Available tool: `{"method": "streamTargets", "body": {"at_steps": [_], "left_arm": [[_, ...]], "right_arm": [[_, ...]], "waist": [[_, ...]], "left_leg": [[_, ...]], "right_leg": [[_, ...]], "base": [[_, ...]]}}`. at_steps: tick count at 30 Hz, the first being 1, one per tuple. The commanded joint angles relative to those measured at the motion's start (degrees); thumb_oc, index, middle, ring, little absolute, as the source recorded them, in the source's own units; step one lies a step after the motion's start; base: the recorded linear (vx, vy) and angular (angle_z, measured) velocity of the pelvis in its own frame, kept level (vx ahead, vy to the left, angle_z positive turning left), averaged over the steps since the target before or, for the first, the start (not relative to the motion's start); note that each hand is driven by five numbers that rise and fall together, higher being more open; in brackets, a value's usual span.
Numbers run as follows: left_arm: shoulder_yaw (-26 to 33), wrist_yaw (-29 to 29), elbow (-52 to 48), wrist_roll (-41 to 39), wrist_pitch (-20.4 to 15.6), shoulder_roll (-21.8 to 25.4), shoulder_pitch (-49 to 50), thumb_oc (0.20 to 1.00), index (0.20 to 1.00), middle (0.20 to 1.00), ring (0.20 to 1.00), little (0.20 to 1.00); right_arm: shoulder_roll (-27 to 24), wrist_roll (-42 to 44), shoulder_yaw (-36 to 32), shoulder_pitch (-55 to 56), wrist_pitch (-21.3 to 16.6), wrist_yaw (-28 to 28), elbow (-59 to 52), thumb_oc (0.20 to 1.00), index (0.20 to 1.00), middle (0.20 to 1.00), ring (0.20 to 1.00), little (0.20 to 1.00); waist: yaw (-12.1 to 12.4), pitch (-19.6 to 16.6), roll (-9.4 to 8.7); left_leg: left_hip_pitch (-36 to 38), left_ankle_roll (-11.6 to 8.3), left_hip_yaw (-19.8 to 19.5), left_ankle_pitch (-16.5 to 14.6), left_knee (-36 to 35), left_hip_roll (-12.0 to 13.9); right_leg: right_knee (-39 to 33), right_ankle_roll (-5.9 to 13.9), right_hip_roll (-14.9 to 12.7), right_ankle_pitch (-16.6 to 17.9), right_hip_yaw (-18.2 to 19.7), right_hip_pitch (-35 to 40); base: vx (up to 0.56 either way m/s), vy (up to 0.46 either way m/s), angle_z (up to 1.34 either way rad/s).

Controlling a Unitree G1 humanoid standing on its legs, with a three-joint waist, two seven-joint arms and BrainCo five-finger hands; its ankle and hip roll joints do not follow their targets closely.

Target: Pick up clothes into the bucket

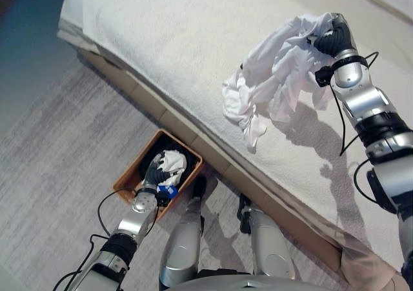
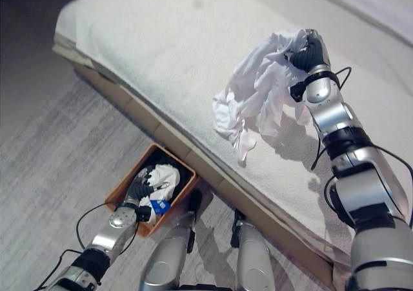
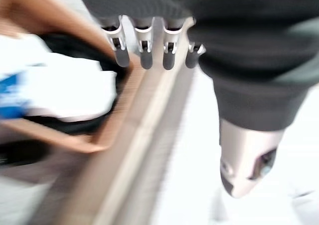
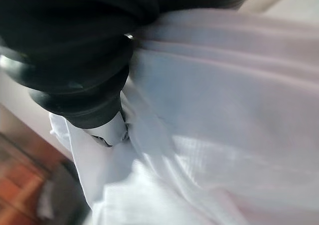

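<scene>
At upper right, the right hand (image 1: 332, 36) grips a white garment (image 1: 274, 78), lifted off the bed (image 1: 148, 39) for carrying. Lower left, the left hand (image 3: 149, 50) hovers with straight fingers above the bucket (image 1: 129, 175).

A pale bed (image 1: 181, 52) stands on grey floor (image 1: 51, 149); beside it, a brown basket (image 1: 126, 181).

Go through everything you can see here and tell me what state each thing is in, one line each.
White garment: lifted clear above the bed, hanging crumpled from the right hand.
Right hand: shut on the white garment.
Left hand: over the bucket, fingers straight, holding nothing.
Bucket: on the floor beside the bed, already holding white, dark and blue clothes.
Bed: covered by a pale blanket.
</scene>
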Motion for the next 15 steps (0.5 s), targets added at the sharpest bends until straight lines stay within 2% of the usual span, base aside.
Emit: {"method": "streamTargets", "body": {"at_steps": [1,3,4,8,10,15], "left_arm": [[1.8,-2.2,-4.4,0.8,-2.4,1.5,1.9,1.000,1.000,1.000,1.000,1.000],[3.0,-3.5,-9.5,-0.3,-2.6,2.2,1.4,1.000,1.000,1.000,1.000,1.000],[3.0,-3.5,-9.6,-0.3,-2.5,2.3,1.5,1.000,1.000,1.000,1.000,1.000],[2.7,-6.3,-15.4,-2.4,-2.0,3.6,-0.1,1.000,1.000,1.000,1.000,1.000],[1.0,-9.3,-18.3,-3.6,-1.5,4.6,-0.8,1.000,1.000,1.000,1.000,1.000],[-2.6,-13.3,-22.6,-3.1,-0.3,8.2,-3.4,1.000,1.000,1.000,1.000,1.000]], "right_arm": [[-2.8,0.1,-3.0,3.3,-4.8,1.0,-7.6,0.200,0.200,0.200,0.200,0.200],[-2.3,0.2,-4.8,8.7,-5.5,3.2,-13.8,0.200,0.200,0.200,0.200,0.200],[-2.2,0.2,-5.0,9.0,-5.4,3.3,-14.0,0.200,0.200,0.200,0.200,0.200],[-2.0,3.8,-5.6,15.2,-5.6,8.7,-21.0,0.200,0.200,0.200,0.200,0.200],[-2.5,6.8,-4.0,18.2,-5.4,13.4,-25.3,0.200,0.200,0.200,0.200,0.200],[-6.0,8.6,-0.3,18.5,-4.7,18.9,-31.7,0.200,0.200,0.200,0.200,0.200]], "waist": [[-0.3,-6.4,-3.01],[-1.0,-9.7,-3.41],[-0.9,-9.7,-3.46],[-1.6,-13.6,-4.05],[-2.1,-16.1,-4.28],[-2.5,-18.5,-4.45]], "left_leg": [[4.6,1.60,2.5,-2.9,-0.9,-2.0],[6.8,1.38,3.3,-3.2,-1.8,-1.3],[6.9,1.37,3.3,-3.3,-1.8,-1.3],[9.9,1.19,4.4,-4.1,-2.4,-0.6],[11.8,1.09,5.2,-4.6,-2.7,-0.2],[13.5,1.16,6.5,-5.5,-2.7,0.1]], "right_leg": [[-9.8,1.77,1.1,6.5,2.7,7.1],[-11.4,1.83,1.6,6.6,3.2,9.5],[-11.5,1.82,1.7,6.6,3.2,9.6],[-12.9,1.90,2.1,6.6,3.6,12.8],[-14.0,1.96,2.3,6.6,3.9,14.7],[-15.3,1.98,2.7,6.8,4.8,16.4]], "base": [[0.08,-0.043,-0.13],[0.10,-0.052,-0.18],[0.08,-0.040,-0.19],[0.08,-0.033,-0.12],[0.09,-0.031,-0.05],[0.04,-0.018,-0.15]]}}
